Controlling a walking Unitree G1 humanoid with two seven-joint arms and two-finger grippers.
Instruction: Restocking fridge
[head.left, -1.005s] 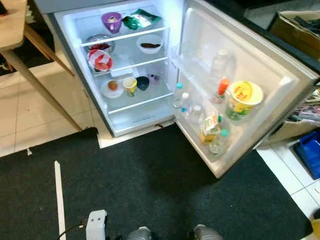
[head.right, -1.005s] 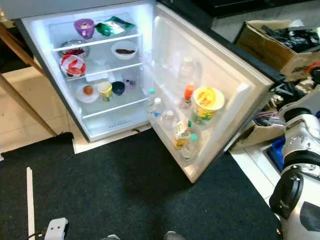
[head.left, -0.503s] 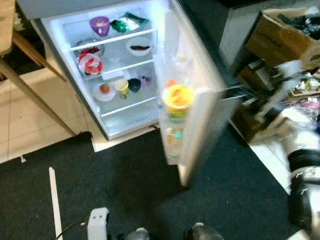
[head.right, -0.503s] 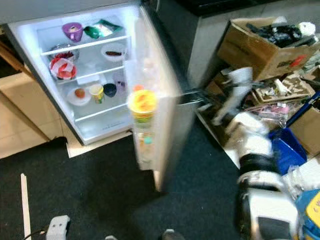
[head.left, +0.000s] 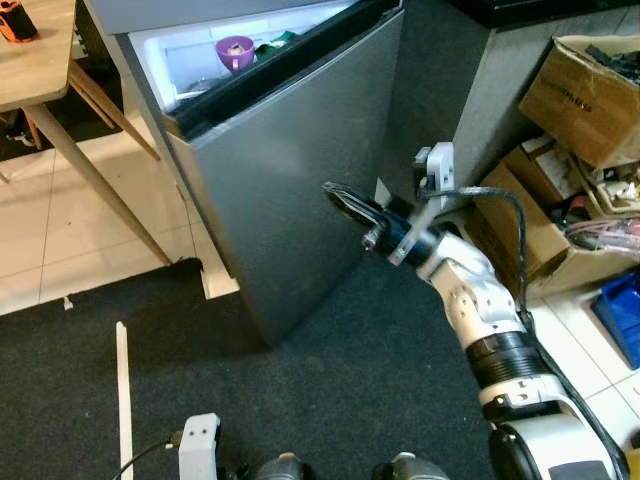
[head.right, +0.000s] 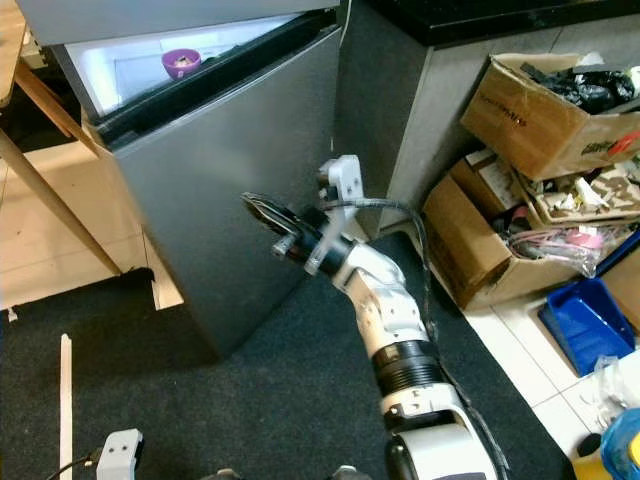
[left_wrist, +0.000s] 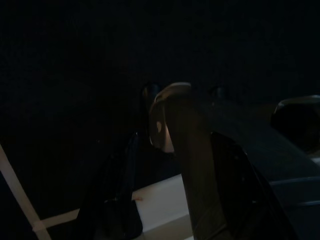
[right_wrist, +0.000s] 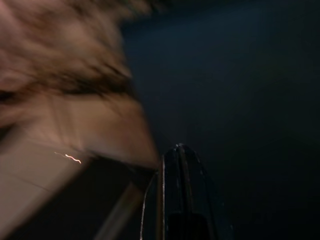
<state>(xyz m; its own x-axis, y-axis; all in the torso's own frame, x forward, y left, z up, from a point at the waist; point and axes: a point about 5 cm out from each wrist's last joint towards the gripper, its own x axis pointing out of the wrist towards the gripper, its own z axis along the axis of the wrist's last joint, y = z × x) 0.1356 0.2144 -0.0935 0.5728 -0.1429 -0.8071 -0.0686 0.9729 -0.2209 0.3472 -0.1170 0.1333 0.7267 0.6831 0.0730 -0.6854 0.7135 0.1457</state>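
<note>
Grey fridge door (head.left: 290, 180) nearly closed, narrow gap at top showing purple bowl (head.left: 236, 49). Right claw (head.left: 345, 203) in front of door face, fingers together. Door likely stiff, heavy, smooth; push near free edge.

The two head views are bright and mostly sharp. A white glow comes from inside the fridge (head.left: 190, 60) through the gap above its grey door (head.left: 300, 170). The dark carpet (head.left: 330, 400) looks flat and dim. The left wrist view is almost black. The right wrist view is dark and smeared with blur.
</note>
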